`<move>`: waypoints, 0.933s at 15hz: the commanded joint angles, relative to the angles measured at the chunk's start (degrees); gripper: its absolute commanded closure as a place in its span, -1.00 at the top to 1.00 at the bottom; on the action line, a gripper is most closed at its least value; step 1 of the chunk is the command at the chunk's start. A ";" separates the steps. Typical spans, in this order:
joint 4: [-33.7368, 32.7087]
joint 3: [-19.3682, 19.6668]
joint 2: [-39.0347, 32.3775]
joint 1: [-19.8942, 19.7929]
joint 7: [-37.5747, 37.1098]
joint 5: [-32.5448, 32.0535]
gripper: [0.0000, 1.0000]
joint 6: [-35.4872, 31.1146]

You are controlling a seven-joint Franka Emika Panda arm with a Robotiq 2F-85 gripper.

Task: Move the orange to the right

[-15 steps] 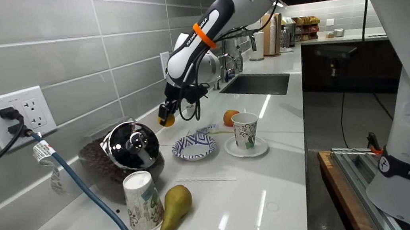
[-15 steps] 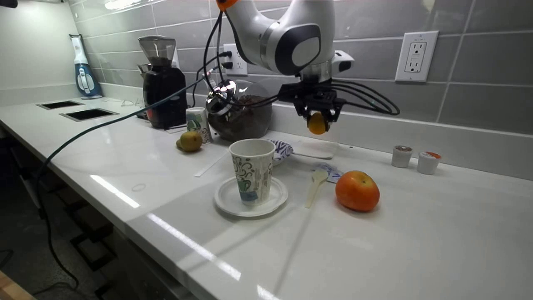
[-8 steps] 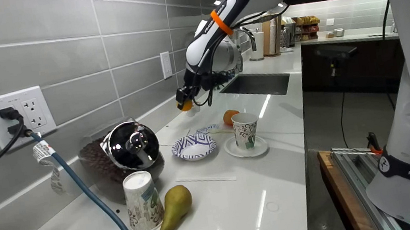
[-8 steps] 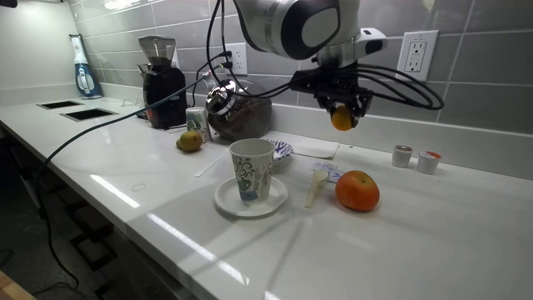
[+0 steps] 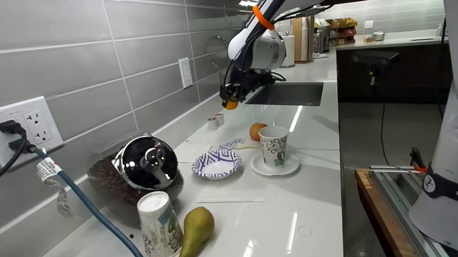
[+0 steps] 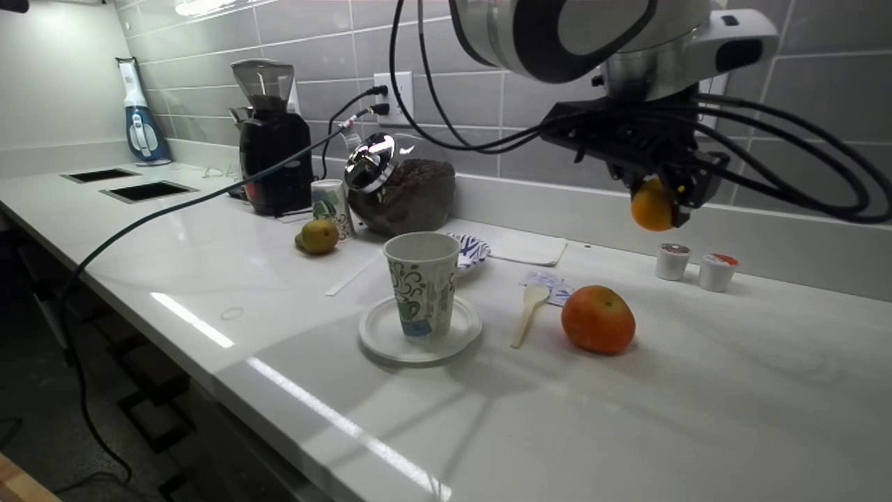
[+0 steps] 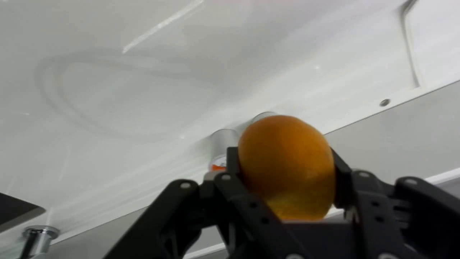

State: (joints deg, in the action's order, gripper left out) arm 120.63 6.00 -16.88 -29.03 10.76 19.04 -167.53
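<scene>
Above the counter (image 6: 725, 411), well apart from the upright cup (image 6: 423, 286), the gripper (image 6: 658, 202) is holding the orange (image 6: 648, 207)

Farther toward the tiled wall (image 5: 54, 68) than the upright cup, the orange is hanging clear of the counter in both exterior views. In the wrist view the fingers (image 7: 233, 162) are touching it on two opposite sides, standing only as far apart as its own width.

Beneath the upright cup a white plate (image 6: 380, 333) is lying on the counter. Near the cup, on its wall side, a blue-and-white patterned bowl (image 5: 217, 170) is sitting. Also near the cup a pale spoon (image 6: 534, 297) is lying, and past the spoon a red-orange fruit (image 6: 598, 318) is resting. Farther from the cup on that same side, two small white containers (image 6: 672, 265) are standing near the wall, one of them showing an orange-coloured top (image 6: 720, 259); in the wrist view the orange is partly covering one.

On the opposite side of the upright cup, well apart from it, a pear (image 5: 198, 231) is lying just beside an upturned cup (image 5: 160, 225), while a clear jar (image 6: 418, 199) with a shiny, slanted lid (image 5: 146, 162) is sitting by the wall.
</scene>
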 commanded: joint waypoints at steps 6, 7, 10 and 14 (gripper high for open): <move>-1.07 1.60 -1.90 0.58 -1.25 -1.48 -0.37 -0.05; -2.35 2.07 -3.12 0.19 -1.79 -1.28 -0.37 0.60; -6.40 3.79 -6.06 -1.80 -2.55 0.32 -0.37 2.38; -14.28 4.66 -9.94 -5.53 -4.14 1.13 -0.37 5.23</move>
State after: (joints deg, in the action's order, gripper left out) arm 113.70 10.38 -23.46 -32.37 8.59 19.28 -165.45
